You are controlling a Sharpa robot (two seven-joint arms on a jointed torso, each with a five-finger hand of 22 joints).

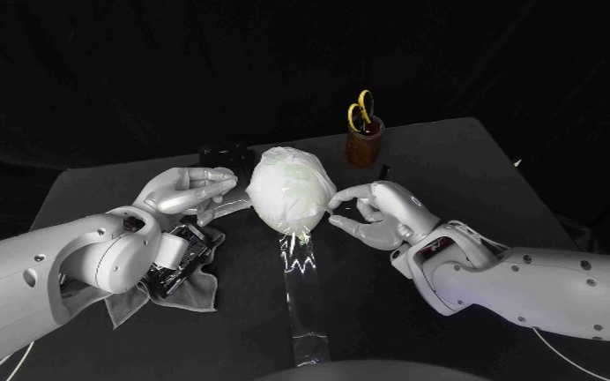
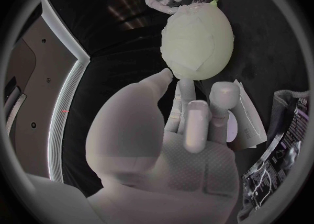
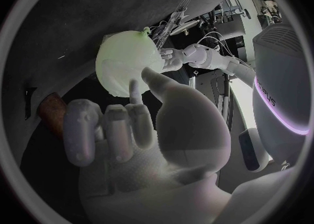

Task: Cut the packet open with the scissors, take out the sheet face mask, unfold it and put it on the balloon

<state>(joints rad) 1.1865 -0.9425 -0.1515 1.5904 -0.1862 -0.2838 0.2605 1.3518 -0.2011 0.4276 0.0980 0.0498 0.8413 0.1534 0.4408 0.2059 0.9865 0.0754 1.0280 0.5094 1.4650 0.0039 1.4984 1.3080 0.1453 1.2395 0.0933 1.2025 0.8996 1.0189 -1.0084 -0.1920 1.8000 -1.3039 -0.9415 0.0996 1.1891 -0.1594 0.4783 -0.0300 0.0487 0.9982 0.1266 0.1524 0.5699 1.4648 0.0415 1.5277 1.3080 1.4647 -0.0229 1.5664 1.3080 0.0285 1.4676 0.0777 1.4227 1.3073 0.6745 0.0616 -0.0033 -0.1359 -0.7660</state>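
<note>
At frame centre, the mask (image 1: 286,197), pinched by the right hand (image 1: 379,209) and with the left hand (image 1: 189,191) close beside it, should be smoothed evenly over the balloon (image 2: 212,0).

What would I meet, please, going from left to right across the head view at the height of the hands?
left hand → balloon, with the sheet face mask draped over it → right hand
</note>
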